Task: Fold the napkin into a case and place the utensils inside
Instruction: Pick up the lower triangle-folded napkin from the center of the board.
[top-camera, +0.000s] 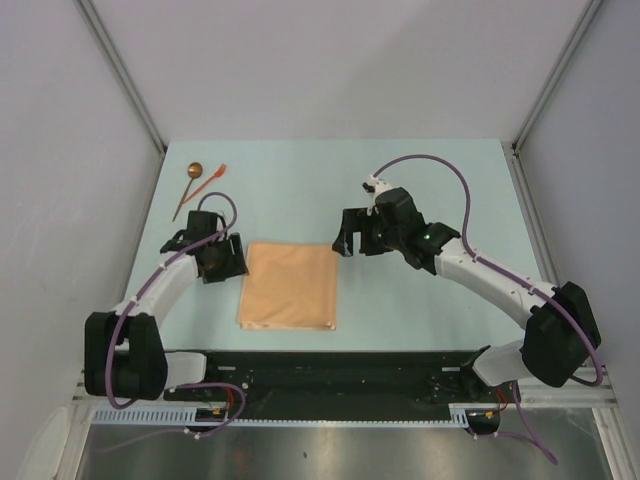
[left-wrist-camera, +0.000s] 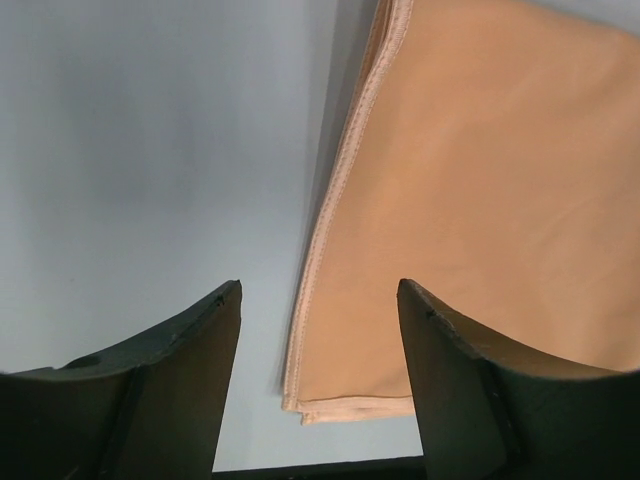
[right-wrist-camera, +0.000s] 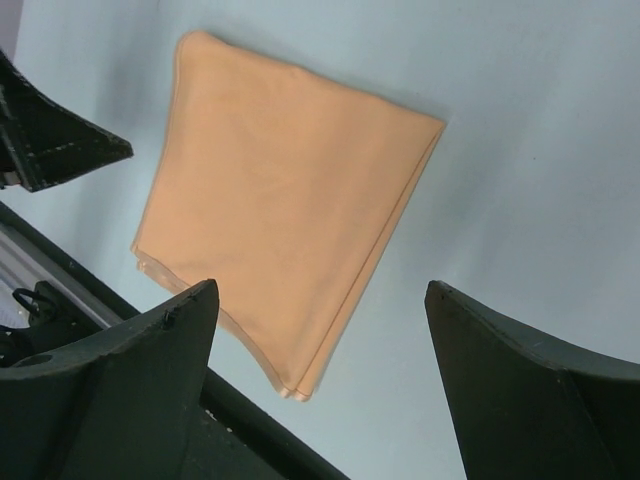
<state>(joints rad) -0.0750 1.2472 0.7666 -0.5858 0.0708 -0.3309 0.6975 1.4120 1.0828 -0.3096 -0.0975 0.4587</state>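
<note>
Napkin (top-camera: 290, 287), folded into a layered tan square, lies flat at the worktop's (top-camera: 420, 180) near centre, the left claw (top-camera: 222, 262) spread empty over its left hem, the right claw (top-camera: 350, 238) spread empty by its far right corner; pinching one layer alone could drag the fold apart.

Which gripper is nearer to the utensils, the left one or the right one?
Left. The left gripper is just on the near side of the utensils, at the napkin's left edge. The right gripper is well to their right, past the napkin's far right corner.
</note>
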